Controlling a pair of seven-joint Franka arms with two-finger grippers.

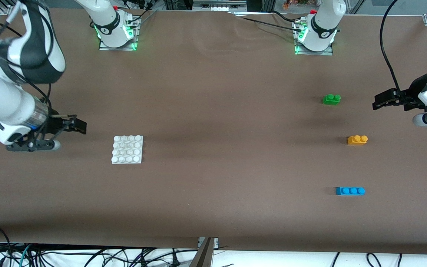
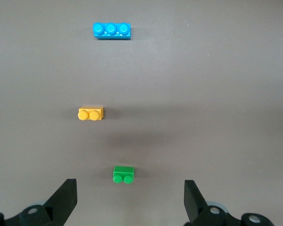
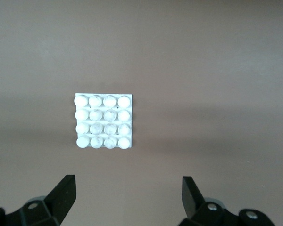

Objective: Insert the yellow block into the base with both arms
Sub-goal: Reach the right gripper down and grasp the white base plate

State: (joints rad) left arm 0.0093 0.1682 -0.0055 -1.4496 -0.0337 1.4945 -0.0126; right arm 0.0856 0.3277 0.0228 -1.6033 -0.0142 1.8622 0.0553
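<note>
The yellow block point(image 1: 357, 139) lies on the brown table toward the left arm's end, between a green brick and a blue brick; it also shows in the left wrist view point(image 2: 90, 114). The white studded base point(image 1: 127, 149) lies toward the right arm's end and shows in the right wrist view point(image 3: 104, 121). My left gripper point(image 1: 378, 102) is open and empty, held above the table at the left arm's end, apart from the bricks. My right gripper point(image 1: 78, 126) is open and empty, held above the table beside the base at the right arm's end.
A green two-stud brick point(image 1: 331, 99) lies farther from the front camera than the yellow block. A blue three-stud brick point(image 1: 350, 191) lies nearer. Both show in the left wrist view, green point(image 2: 123, 174) and blue point(image 2: 112, 30).
</note>
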